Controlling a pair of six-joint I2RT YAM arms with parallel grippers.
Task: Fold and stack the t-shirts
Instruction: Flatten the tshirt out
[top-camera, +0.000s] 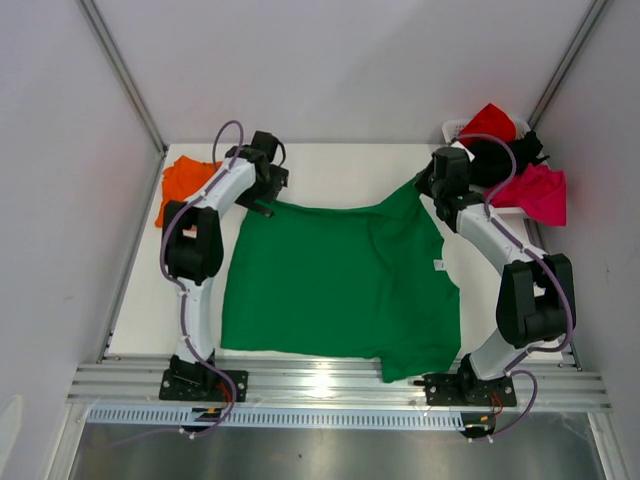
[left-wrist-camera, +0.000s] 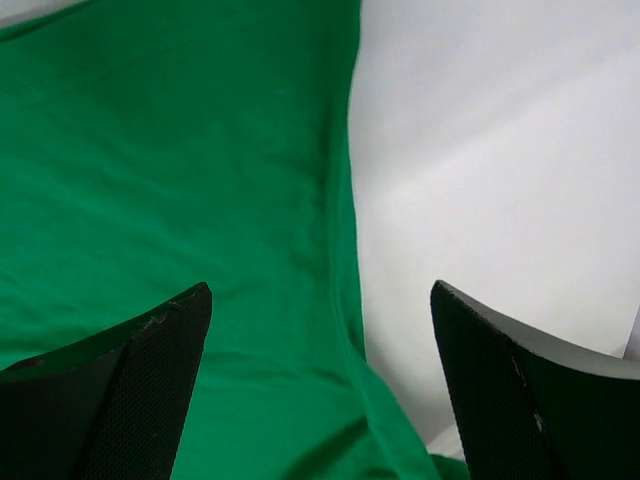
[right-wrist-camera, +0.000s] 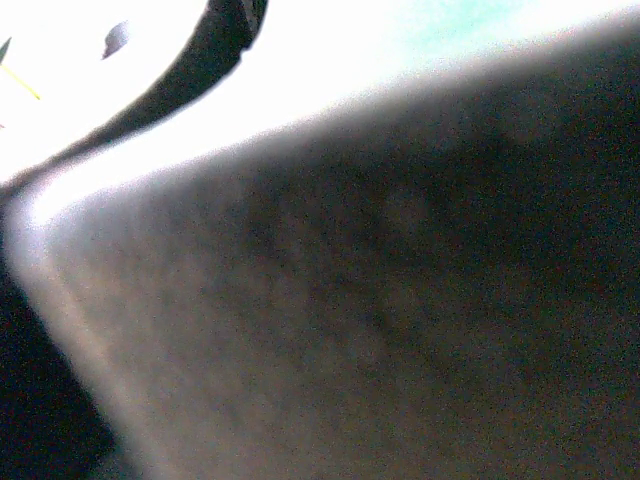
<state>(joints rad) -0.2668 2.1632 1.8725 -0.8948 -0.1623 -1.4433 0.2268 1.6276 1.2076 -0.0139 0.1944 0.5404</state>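
We are looking down on the green t-shirt (top-camera: 335, 285), which is lying spread out over the middle of the table (top-camera: 330, 170), its near edge reaching the front rim. We are hovering our left gripper (top-camera: 262, 205) over the shirt's far left corner. In the wrist view its fingers (left-wrist-camera: 150, 380) are standing wide apart with nothing between them, straddling the cloth's edge (left-wrist-camera: 345, 200). Our right gripper (top-camera: 428, 186) is sitting at the far right corner, where the cloth is rising to a peak. Its wrist view is a dark blur, but it is gripping the shirt. The orange t-shirt (top-camera: 180, 180) is lying in the far left corner. Red (top-camera: 488, 120), black (top-camera: 510, 155) and magenta (top-camera: 540, 192) t-shirts are piled at the far right.
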